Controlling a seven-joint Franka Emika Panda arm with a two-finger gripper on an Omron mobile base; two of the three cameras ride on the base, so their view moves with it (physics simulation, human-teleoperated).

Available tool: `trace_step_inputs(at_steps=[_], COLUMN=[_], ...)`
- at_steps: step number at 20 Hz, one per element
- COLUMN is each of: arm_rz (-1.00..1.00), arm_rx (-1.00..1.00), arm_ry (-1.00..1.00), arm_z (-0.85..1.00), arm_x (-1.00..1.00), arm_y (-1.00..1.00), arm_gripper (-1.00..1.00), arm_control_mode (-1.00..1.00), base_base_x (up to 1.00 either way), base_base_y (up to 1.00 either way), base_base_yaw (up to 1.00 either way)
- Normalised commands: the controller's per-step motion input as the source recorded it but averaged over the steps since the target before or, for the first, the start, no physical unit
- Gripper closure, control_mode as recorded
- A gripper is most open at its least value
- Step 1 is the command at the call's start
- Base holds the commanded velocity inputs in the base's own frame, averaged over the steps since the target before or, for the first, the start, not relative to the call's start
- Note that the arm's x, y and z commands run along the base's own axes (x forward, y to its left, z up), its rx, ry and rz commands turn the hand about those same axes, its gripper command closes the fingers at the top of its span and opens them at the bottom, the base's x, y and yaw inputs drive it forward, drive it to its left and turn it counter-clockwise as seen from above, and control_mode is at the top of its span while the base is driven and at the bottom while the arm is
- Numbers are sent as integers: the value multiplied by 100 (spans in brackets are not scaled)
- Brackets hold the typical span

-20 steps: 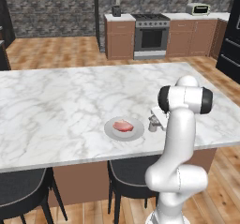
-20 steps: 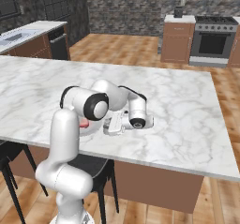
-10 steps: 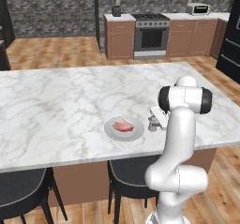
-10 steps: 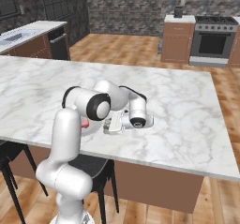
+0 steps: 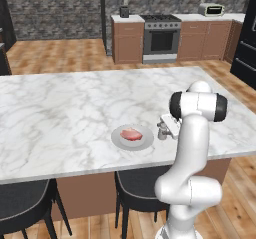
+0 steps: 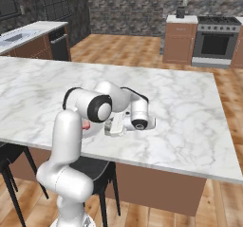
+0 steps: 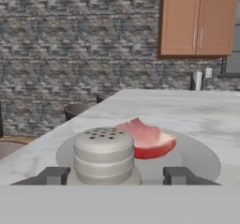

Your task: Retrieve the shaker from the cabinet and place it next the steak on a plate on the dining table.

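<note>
The small grey shaker (image 7: pixel 104 155) stands upright on the marble dining table (image 5: pixel 60 118), just right of the round grey plate (image 5: pixel 120 140) that holds the pinkish-red steak (image 5: pixel 131 134). In the left base view the shaker (image 5: pixel 162 131) sits between the plate's rim and my hand. My gripper (image 7: pixel 117 176) lies low and level over the table and points at the plate. It is open, with one fingertip (image 7: pixel 54 175) left of the shaker and the other well clear on the right. The hand (image 6: pixel 114 125) also shows in the right base view, beside the steak (image 6: pixel 86 125). A brown wall cabinet is in view behind.
The table's front edge (image 5: pixel 100 167) runs close below the plate, with dark stools (image 5: pixel 140 183) tucked under it. My own white arm (image 5: pixel 192 148) rises right beside the shaker. A stove (image 5: pixel 161 38) and brown kitchen units stand far behind.
My fingers have spread apart and let go of the shaker, which stays upright beside the plate. The arm has shifted slightly; the base has not moved.
</note>
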Motion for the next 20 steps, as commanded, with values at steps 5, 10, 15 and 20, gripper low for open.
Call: trace_step_inputs(at_steps=[5,10,15,20], arm_rz=[0,0,0,-1], arm_rx=[2,0,3,5], arm_ry=[0,0,0,-3], arm_z=[-3,0,0,3], arm_x=[0,1,6,-17], arm_y=[-18,-21,-43,-17], arm_gripper=[-100,-100,-100,-100], arm_control_mode=[-100,-100,-100,-100], base_base_x=[0,0,0,0], base_base_y=[0,0,0,0], base_base_yaw=[0,0,0,0])
